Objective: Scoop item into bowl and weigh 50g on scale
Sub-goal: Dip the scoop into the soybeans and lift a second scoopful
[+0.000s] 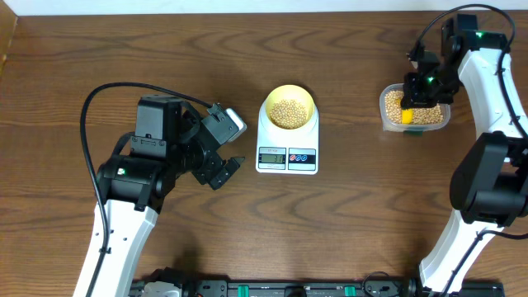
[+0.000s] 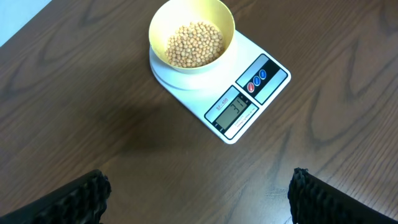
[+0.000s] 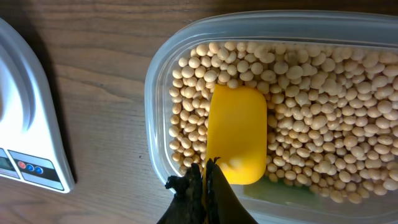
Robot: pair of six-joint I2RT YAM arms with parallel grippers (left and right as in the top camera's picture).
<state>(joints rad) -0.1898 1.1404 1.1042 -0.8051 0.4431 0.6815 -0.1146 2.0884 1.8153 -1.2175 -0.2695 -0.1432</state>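
Left gripper (image 1: 224, 171): fingers apart, empty, over the table (image 1: 355, 214) near scale's left side.
Scale (image 1: 287, 157): white, mid-table, carrying pale yellow bowl (image 2: 157, 25), holding shallow layer of beans (image 2: 194, 42).
Clear tub (image 3: 155, 93): farther right, apart from scale, nearly full of beans.
Right gripper (image 3: 205, 186): fingers pinched on yellow scoop (image 3: 236, 134), resting among tub's beans.
Open wood between scale and tub.

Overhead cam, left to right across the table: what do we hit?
In order: left gripper, open → white scale → clear tub.
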